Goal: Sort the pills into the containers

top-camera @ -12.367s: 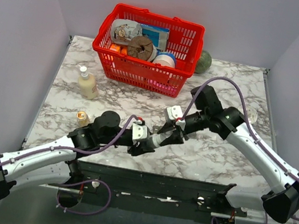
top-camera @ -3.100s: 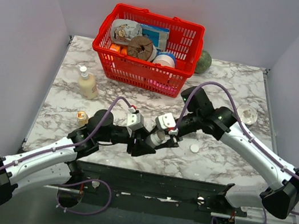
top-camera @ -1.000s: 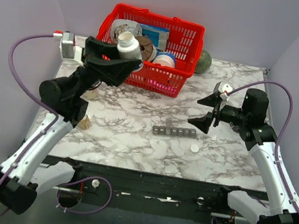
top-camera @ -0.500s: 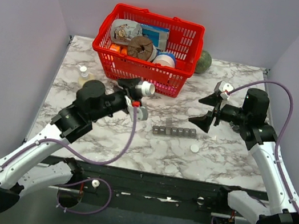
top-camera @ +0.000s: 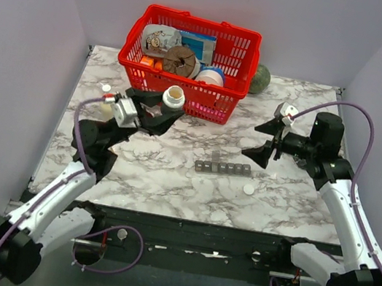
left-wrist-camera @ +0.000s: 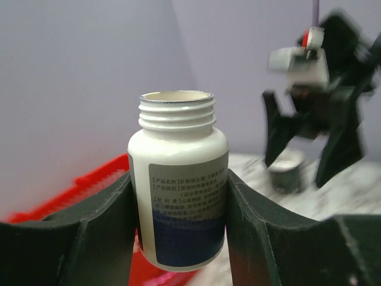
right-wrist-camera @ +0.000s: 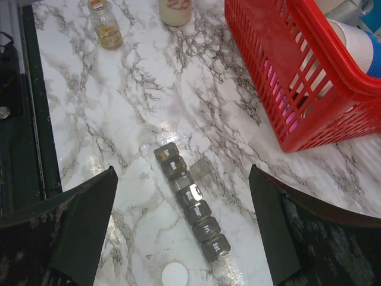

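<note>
Right, surface first: we see a white marble-look table (top-camera: 291, 205) w/ grey veining, boxed in by plain pale lilac walls on three sides, w/ a black rail along the near edge. At the back sits a red basket (top-camera: 209, 105) full of mixed goods. A dark green round thing (top-camera: 261, 80) pokes out behind its R corner. Far L, a cream bottle (right-wrist-camera: 174, 11) and a small amber bottle (right-wrist-camera: 106, 25) stand near each other.

The grey pill strip (top-camera: 224, 167) lies flat mid-table, well in front of the basket, w/ day labels on its row of compartments. One lid toward its L end stands up; the rest look shut. A white cap (top-camera: 248, 189) lies on the marble near the strip's R end, on the near side.

The left gripper (left-wrist-camera: 178, 179) is part closed, both fingers pressed on a white pill bottle (top-camera: 174, 96), upright, cap off; we can see its pale inside. It hangs just in front of the basket's front wall, L of the strip and apart from it. The right gripper (top-camera: 261, 140) is spread wide w/ nothing btwn its fingers, above the table just R of the strip.
</note>
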`<control>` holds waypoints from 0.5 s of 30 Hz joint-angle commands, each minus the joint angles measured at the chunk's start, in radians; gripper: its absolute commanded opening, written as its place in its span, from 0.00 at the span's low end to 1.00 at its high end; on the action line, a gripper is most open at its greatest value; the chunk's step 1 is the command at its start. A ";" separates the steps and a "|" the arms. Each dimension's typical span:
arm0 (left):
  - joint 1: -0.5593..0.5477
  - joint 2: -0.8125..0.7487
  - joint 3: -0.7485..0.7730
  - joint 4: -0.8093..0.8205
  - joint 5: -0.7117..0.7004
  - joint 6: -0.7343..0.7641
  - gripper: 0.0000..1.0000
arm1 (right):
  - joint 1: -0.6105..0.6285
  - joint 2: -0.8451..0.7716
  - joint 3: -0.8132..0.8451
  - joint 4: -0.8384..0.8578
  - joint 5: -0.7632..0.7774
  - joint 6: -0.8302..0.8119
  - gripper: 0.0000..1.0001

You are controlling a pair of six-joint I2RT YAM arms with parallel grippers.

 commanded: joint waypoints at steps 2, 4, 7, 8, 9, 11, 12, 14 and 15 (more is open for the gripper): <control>-0.007 0.202 -0.020 0.974 0.098 -1.033 0.00 | -0.011 -0.012 -0.005 0.007 -0.006 0.002 1.00; -0.058 0.206 0.038 0.974 0.105 -1.027 0.00 | -0.012 -0.009 -0.003 0.009 -0.014 0.006 1.00; -0.101 0.210 0.174 0.974 0.062 -1.074 0.00 | -0.012 -0.008 0.001 0.011 -0.013 0.011 1.00; -0.107 0.206 0.214 0.974 0.036 -1.088 0.00 | -0.014 -0.009 0.004 0.011 -0.009 0.014 1.00; -0.104 0.202 0.231 0.974 0.025 -1.083 0.00 | -0.012 -0.011 0.003 0.011 -0.006 0.014 1.00; -0.092 0.190 0.242 0.971 0.016 -1.062 0.00 | -0.014 -0.014 0.000 0.012 0.000 0.014 1.00; -0.068 0.191 0.244 0.971 0.019 -1.073 0.00 | -0.014 -0.017 0.000 0.012 0.001 0.014 1.00; -0.042 0.206 0.238 0.971 0.052 -1.077 0.00 | -0.015 -0.018 -0.002 0.012 0.004 0.014 1.00; -0.019 0.212 0.232 0.971 0.052 -1.068 0.00 | -0.014 -0.023 -0.002 0.012 0.006 0.014 1.00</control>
